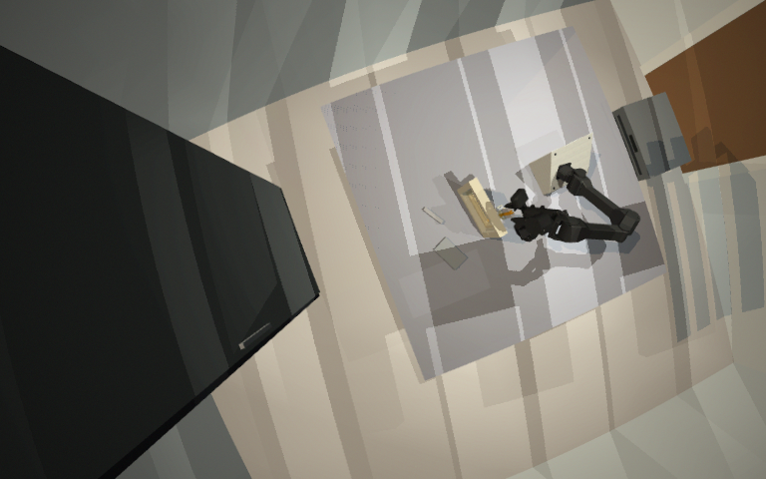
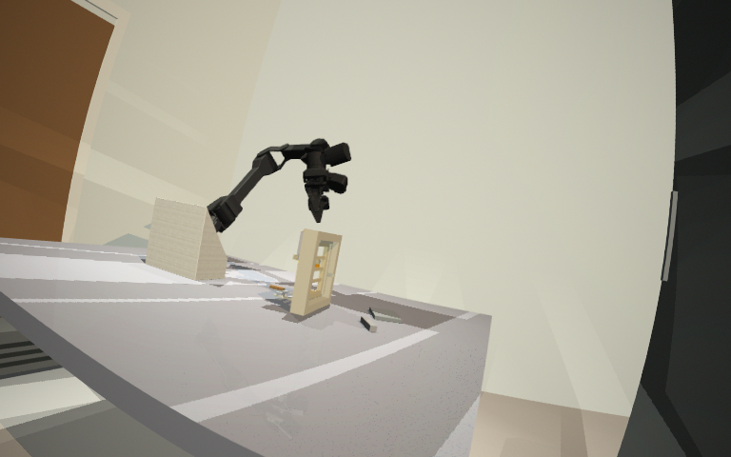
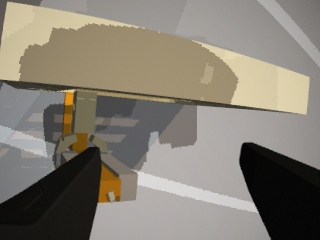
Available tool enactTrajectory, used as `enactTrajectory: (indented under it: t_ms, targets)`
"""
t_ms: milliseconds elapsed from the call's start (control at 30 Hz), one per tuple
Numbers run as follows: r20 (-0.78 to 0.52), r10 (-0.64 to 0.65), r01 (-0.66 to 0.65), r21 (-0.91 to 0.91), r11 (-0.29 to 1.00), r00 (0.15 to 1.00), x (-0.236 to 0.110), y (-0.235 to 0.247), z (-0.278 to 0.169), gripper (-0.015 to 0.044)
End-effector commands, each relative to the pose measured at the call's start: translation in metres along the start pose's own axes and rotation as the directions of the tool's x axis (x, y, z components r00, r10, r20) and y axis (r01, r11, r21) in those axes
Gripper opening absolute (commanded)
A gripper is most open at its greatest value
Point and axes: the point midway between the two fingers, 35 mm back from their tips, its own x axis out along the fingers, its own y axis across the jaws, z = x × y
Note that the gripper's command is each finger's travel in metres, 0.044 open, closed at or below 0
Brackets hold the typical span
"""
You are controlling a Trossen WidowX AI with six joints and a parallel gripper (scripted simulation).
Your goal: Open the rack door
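Pointing down above the frame, right of centre in the top view, your gripper stands open and empty, probably to straddle the handle, lower left in the wrist view; shift sideways before descending.

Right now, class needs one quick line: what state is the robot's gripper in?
Gripper: open, fingers apart with nothing between them, above the table beside the cream frame.
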Motion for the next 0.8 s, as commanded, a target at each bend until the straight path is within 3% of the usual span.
enactTrajectory:
  t_ms: [0, 500, 767]
  targets:
    - [-0.08, 0.092, -0.09, 0.032, 0.995, 0.992, 0.006, 0.001, -0.007, 0.0293]
    - [-0.243, 0.402, -0.353, 0.219, 0.909, 0.883, 0.009, 0.008, -0.022, 0.0293]
    - [-0.246, 0.415, -0.364, 0.229, 0.903, 0.876, 0.009, 0.008, -0.023, 0.0293]
